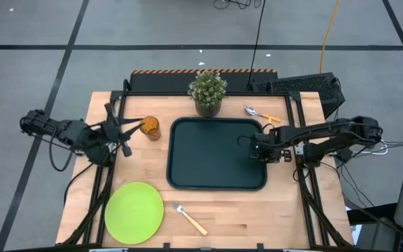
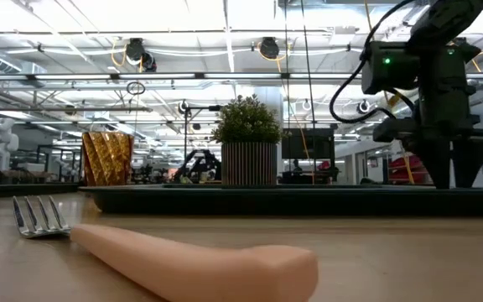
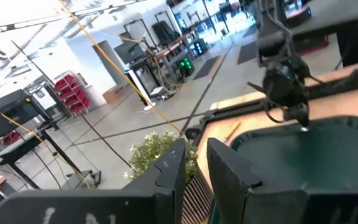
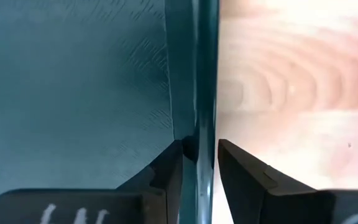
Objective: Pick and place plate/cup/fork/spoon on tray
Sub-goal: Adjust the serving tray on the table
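Note:
The dark tray (image 1: 208,157) lies flat at mid-table. My right gripper (image 4: 201,146) is at the tray's right rim, pointing down and part open around it. The amber cup (image 1: 150,127) stands upright left of the tray. Just left of the cup, my left gripper (image 1: 128,131) hangs level above the table, with a narrow gap and nothing between its fingers (image 3: 173,162). The lime-green plate (image 1: 133,212) lies flat at the near left. The fork (image 1: 187,217) lies beside it, and the spoon (image 1: 259,113) lies behind the tray's far right corner. My right gripper has the tray's right rim (image 4: 204,124) between its two fingers, one finger inside the tray and one outside over the wood. The fingers come from above, pointing steeply down, and stand across the rim. In the low view the tray (image 2: 267,197) rests flat on the table.
A potted green plant (image 1: 207,91) stands behind the tray's far edge. A black box with cables (image 1: 306,87) sits at the far right corner. Bare wood (image 1: 243,217) shows in front of the tray, right of the fork.

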You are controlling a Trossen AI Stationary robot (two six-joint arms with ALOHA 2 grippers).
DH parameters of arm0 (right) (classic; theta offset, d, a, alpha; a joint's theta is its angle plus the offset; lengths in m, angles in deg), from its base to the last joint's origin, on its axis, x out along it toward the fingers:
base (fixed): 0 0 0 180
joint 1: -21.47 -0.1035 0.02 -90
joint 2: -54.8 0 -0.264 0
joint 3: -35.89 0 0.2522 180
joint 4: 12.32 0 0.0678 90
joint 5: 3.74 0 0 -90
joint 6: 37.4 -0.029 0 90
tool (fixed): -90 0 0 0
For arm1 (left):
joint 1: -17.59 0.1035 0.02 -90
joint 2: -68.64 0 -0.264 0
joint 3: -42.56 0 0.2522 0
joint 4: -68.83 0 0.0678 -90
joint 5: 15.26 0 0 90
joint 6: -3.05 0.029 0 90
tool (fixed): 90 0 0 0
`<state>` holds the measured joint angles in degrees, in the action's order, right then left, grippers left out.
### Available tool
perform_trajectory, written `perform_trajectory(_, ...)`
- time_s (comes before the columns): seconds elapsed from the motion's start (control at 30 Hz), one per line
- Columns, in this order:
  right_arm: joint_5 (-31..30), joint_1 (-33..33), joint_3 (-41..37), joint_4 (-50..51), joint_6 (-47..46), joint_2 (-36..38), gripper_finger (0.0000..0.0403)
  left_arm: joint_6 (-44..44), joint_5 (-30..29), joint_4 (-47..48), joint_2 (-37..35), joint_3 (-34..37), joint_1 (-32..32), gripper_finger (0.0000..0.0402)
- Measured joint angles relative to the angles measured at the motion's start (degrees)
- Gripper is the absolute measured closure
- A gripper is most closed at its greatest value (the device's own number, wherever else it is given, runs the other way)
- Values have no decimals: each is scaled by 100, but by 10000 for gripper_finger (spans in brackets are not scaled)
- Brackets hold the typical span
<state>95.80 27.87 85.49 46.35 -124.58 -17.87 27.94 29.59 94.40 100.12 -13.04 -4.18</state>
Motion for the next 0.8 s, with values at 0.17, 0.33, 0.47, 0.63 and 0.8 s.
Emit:
perform_trajectory(0.17, 120, -395, 0, 43, -114, 0, 311, -8, -4, -2, -82, -4, 1, 330)
perform_trajectory(0.33, 96, -636, 0, 223, 95, 0, 313, 14, -4, -13, -81, -3, -1, 330)
perform_trajectory(0.47, -39, -717, 5, 380, 232, 5, 331, 10, 1, -162, -81, -4, 0, 330)
perform_trajectory(0.63, -158, -729, 16, 362, 395, 13, 362, -21, 11, -173, -75, -2, 1, 330)
perform_trajectory(0.8, -190, -729, 20, 312, 623, 13, 363, -98, 15, -171, -75, -2, 1, 330)
